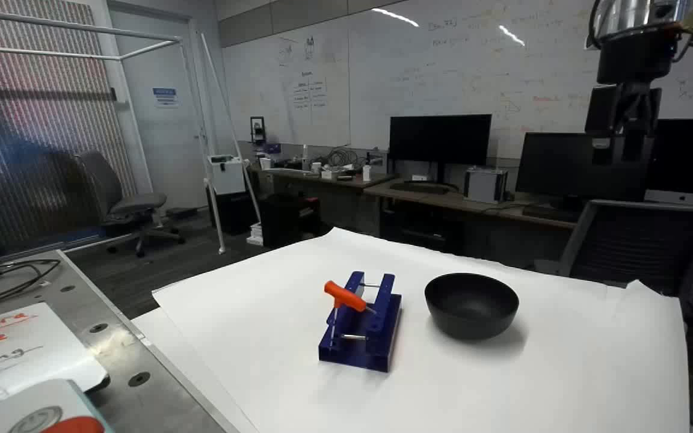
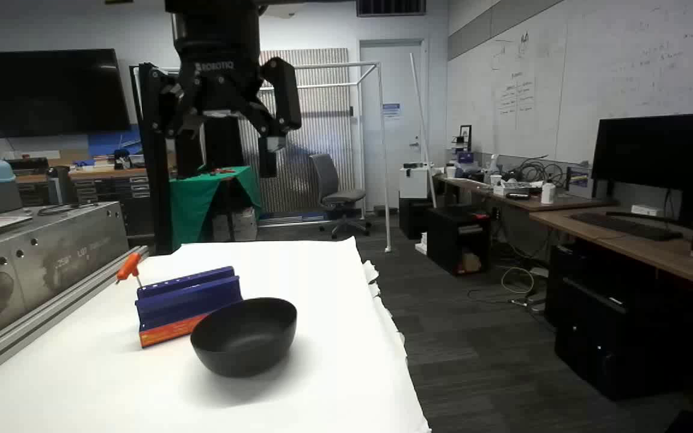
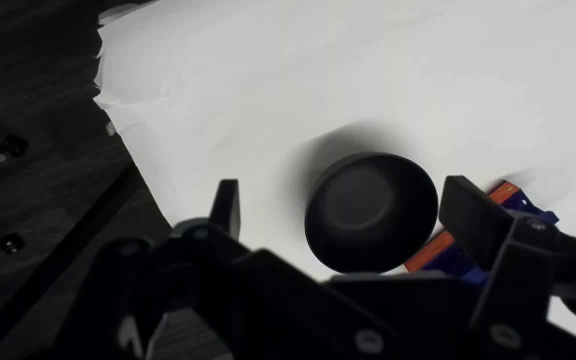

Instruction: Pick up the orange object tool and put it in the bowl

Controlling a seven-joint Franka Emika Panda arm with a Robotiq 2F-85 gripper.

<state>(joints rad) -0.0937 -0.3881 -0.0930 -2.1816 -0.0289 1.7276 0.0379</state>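
Orange tool [image 1: 344, 296] racked, claw [image 2: 228, 161] wide & empty

Tool at lower ctr of frame in an exterior view; handle [image 2: 128, 266] shows at L edge, below mid-height, in an exterior view. It sits up over the dark blue rack [image 1: 391, 319], thin metal shank [image 1: 333, 328] running down to it, prob. seated; can't tell how deep. Claw fingers [image 2: 269, 161] well apart, nothing btwn, high above everything. Wrist view: bowl [image 3: 368, 215] just R of ctr, tool not made out.

Handling: prob. light. Handle looks like stiff plastic, poss. a bit slick, not fragile. Shank too thin, would likely twist in the pads. Best hold: mid-handle, across its narrow width, nr where shank joins, so wt hangs below w/o swivelling. Handle's tilted, so align wrist to it. Draw along shank line; if it binds, rack may drag along.
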